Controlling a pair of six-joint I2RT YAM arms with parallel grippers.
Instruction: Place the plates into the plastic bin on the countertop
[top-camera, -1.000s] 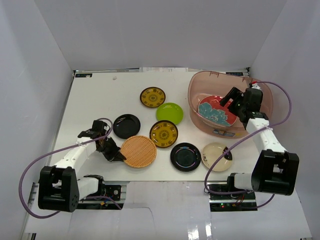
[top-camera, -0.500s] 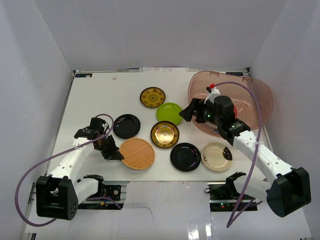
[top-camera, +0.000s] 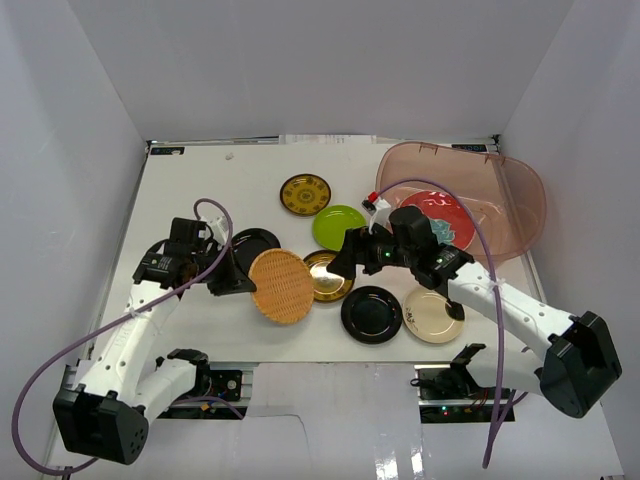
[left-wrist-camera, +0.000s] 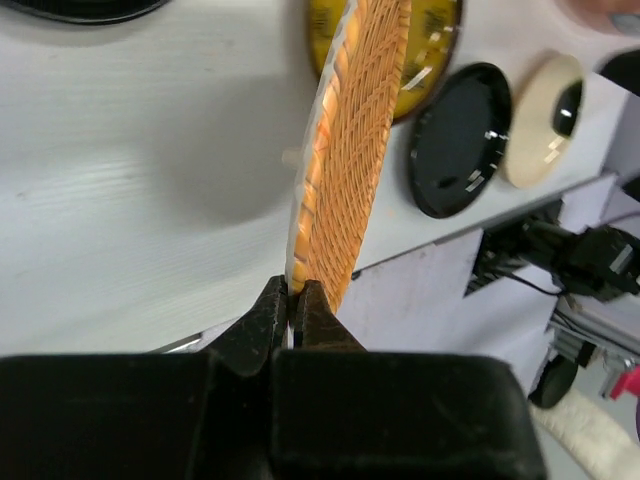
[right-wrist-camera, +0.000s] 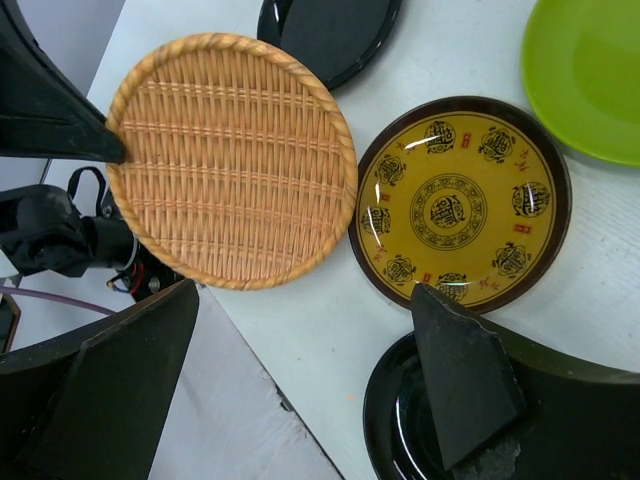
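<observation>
While the left jaws pinch the woven plate (top-camera: 282, 286): they are closed on its near rim, and the plate hangs on edge, lifted off the worktop (top-camera: 200, 190), just beside the yellow patterned plate (right-wrist-camera: 460, 215).
Grip: only the lip of the rim is caught, as the left wrist view shows; a light basket-weave dish probably flexes, so slow, steady travel with no wrist flicks seems wise.
Plastic bin (top-camera: 515, 205): at the far right of the worktop, well apart from the woven plate, with a red plate (top-camera: 440, 212) already inside.
Path: rightward and away, over the lime green plate (top-camera: 338, 226); the plate's lower edge needs to ride high enough to pass the other dishes and the bin's rim.
Right jaws: spread open and empty, hovering above the right side of the yellow patterned plate, right in the carrying line.
Risk: the two arms meeting mid-worktop; one should probably give way, or the right jaws could take the plate in a handover.
Release: best lowered inside the bin and tilted towards flat before the jaws part, so it does not drop hard onto the red plate.
</observation>
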